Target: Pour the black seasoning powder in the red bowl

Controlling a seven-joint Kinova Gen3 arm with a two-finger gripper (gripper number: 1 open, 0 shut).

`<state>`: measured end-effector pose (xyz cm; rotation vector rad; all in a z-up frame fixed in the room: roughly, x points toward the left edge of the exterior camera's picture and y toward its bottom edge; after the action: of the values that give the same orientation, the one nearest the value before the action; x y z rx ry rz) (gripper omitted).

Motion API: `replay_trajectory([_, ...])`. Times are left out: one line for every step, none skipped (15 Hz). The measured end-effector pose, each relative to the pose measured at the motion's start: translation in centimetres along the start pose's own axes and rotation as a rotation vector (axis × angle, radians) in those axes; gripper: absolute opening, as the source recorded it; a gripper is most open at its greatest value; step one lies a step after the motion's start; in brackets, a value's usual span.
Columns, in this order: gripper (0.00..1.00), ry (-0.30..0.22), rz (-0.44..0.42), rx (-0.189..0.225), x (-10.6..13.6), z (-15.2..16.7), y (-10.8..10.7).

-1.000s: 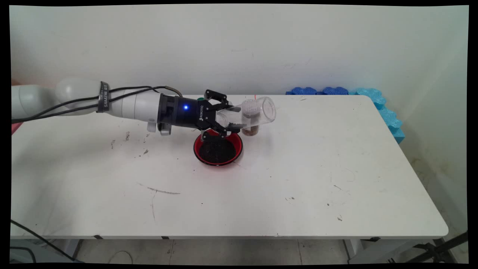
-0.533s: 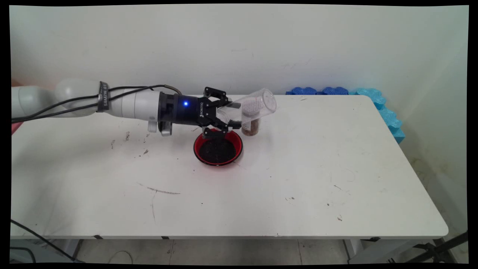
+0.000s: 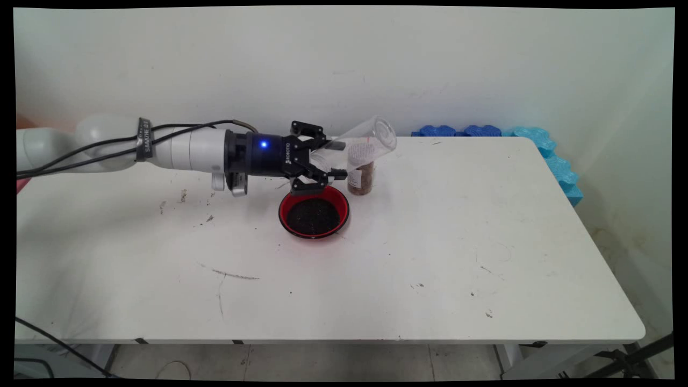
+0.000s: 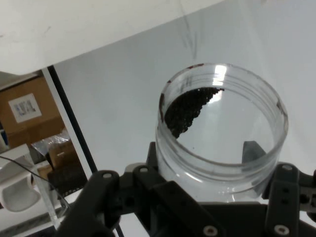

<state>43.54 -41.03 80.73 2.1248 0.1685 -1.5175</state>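
My gripper (image 3: 330, 158) reaches in level from the left and is shut on a clear plastic jar (image 3: 365, 141). The jar lies tilted, its closed base pointing up and to the right. Just below the fingers sits a red bowl (image 3: 283, 217) filled with dark grains (image 3: 313, 216). A small jar (image 3: 362, 180) of brown stuff with a white cap stands right behind the bowl, partly behind the clear jar. In the hand view the clear jar (image 4: 222, 133) is clamped in the gripper (image 4: 217, 175), with a patch of black grains (image 4: 187, 111) clinging to its inner wall.
Blue foam pieces (image 3: 484, 130) line the table's back right corner and run down its right edge (image 3: 561, 169). Black cables (image 3: 80, 156) hang along the arm. The hand view shows a cardboard box (image 4: 29, 113) at the left.
The gripper has rolled and risen a little, shifting slightly left. The clear jar's base has tipped further upward.
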Motion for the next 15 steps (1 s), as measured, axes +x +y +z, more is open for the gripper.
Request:
replay_trajectory([0.0,-0.006,-0.006,-0.004,-0.02,-0.04,-0.01])
replay_trajectory([0.0,-0.011,-0.011,-0.007,-0.04,-0.07,-0.04])
replay_trajectory([0.0,-0.015,-0.016,-0.01,-0.05,-0.09,-0.07])
replay_trajectory([0.0,-0.019,-0.017,-0.011,-0.07,-0.12,-0.13])
replay_trajectory([0.0,-0.022,-0.015,-0.011,-0.09,-0.12,-0.18])
replay_trajectory([0.0,-0.024,-0.013,-0.011,-0.09,-0.13,-0.21])
replay_trajectory([0.0,-0.025,-0.01,-0.011,-0.11,-0.11,-0.23])
replay_trajectory([0.0,-0.027,-0.008,-0.013,-0.11,-0.11,-0.24])
replay_trajectory([0.0,-0.028,-0.007,-0.015,-0.11,-0.09,-0.23])
replay_trajectory([0.0,-0.029,-0.007,-0.017,-0.11,-0.09,-0.23])
replay_trajectory([0.0,-0.029,-0.005,-0.018,-0.1,-0.08,-0.22])
replay_trajectory([0.0,-0.03,-0.001,-0.018,-0.09,-0.06,-0.22])
replay_trajectory([0.0,-0.029,0.006,-0.018,-0.06,-0.06,-0.21])
replay_trajectory([0.0,-0.027,0.018,-0.017,-0.02,-0.06,-0.2])
replay_trajectory([0.0,-0.025,0.029,-0.016,0.02,-0.06,-0.19])
